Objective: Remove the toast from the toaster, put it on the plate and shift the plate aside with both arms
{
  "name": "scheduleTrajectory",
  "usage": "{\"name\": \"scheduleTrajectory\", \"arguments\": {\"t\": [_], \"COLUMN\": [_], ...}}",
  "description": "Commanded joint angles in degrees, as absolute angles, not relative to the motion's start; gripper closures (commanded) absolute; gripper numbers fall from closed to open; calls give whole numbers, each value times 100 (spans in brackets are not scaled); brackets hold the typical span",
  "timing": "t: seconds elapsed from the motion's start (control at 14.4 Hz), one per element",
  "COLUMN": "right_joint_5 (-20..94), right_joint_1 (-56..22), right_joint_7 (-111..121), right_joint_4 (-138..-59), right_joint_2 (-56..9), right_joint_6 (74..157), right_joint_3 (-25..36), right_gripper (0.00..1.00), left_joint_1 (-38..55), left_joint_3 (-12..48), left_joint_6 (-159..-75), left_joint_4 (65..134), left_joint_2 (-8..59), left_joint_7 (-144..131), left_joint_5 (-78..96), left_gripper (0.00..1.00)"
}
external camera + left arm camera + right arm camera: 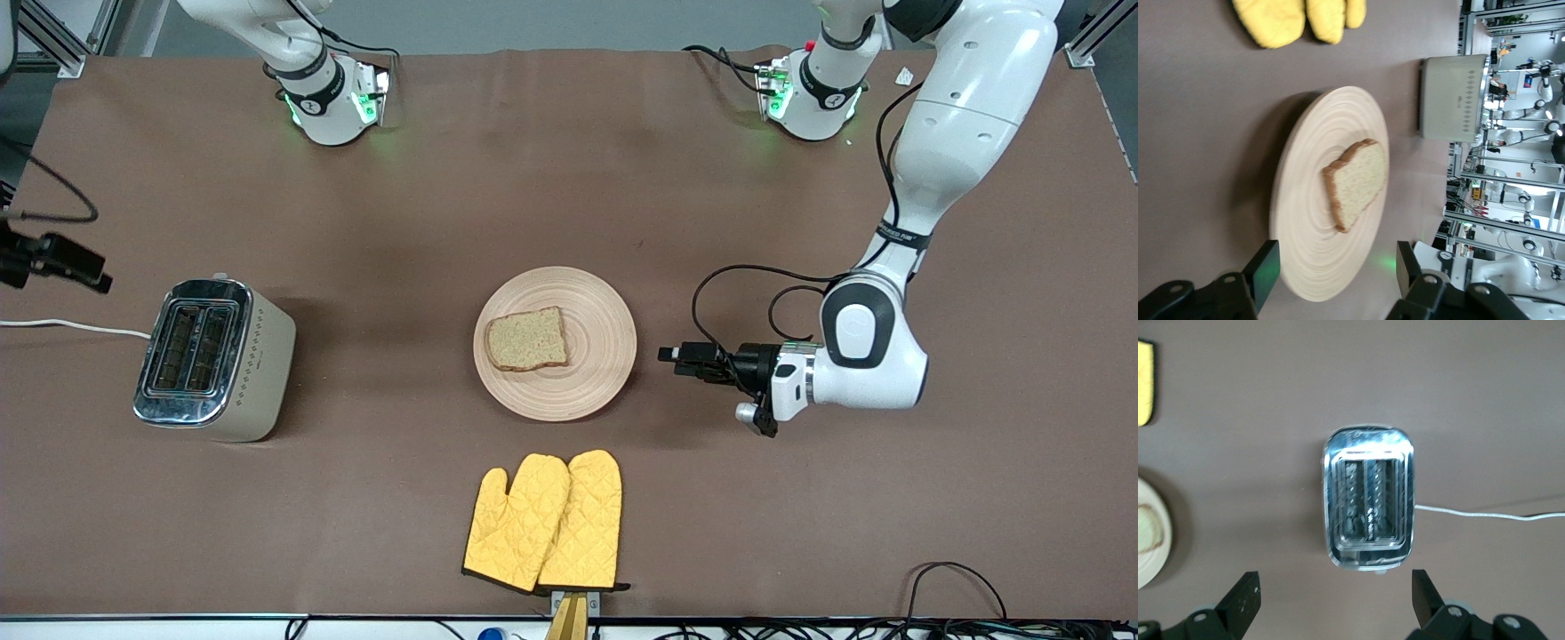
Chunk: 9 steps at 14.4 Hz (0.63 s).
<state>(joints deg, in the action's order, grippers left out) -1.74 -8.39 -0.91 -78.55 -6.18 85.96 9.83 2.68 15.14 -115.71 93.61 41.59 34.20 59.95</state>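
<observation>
At mid-surface you will find the plate (597, 373), with the toast (526, 340) lying flat on it, set a little toward the right arm's end of the plate. You may take the first two steps as done; what remains, in my judgement, is moving the plate aside.

The left end effector (669, 356) is beside the plate rim at the left arm's end, turned sideways and well above the rim. Its wrist view shows the fingers (1265, 268) parted, still short of the plate edge and not yet gripping it. That posture suits a pinch on the rim.

The right end effector (1331, 595) hangs over the toaster (213, 359), spread wide and holding nothing. Judge this arm as moving.

Both toaster slots are empty. The toaster stands upright, well apart from the plate, cord (71, 327) trailing off the surface. The mitts (547, 523) lie nearer the front camera than the plate, untouched.
</observation>
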Motion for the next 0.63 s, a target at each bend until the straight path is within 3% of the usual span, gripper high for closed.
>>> {"name": "scheduleTrajectory", "arguments": {"t": [0.0,0.14,0.28,0.35,0.56], "right_joint_5": [-325,-325,-299,-299,-246], "right_joint_1": [-1028,-1046,-950,-732,971], "right_joint_7": [-158,-115,-88,-79,-1], "right_joint_4": [-8541,-8710,-8736,-8736,-8745], "right_joint_2": [174,299,272,246,220], "right_joint_6": [8569,8587,8648,8666,8780], "right_joint_3": [967,941,897,653,-919], "right_gripper": [0,0,0,0,0], "left_joint_1": [360,474,518,536,615], "left_joint_3": [1529,1529,1529,1529,1529], "left_joint_6": [-11917,-11918,-12058,-12076,-12172], "left_joint_4": [9746,9765,9765,9765,9730], "left_joint_2": [4060,4209,4341,4385,4596], "left_joint_7": [3691,3744,3753,3753,3762], "left_joint_5": [6152,6152,6187,6214,6240], "left_gripper": [30,39,40,40,45]}}
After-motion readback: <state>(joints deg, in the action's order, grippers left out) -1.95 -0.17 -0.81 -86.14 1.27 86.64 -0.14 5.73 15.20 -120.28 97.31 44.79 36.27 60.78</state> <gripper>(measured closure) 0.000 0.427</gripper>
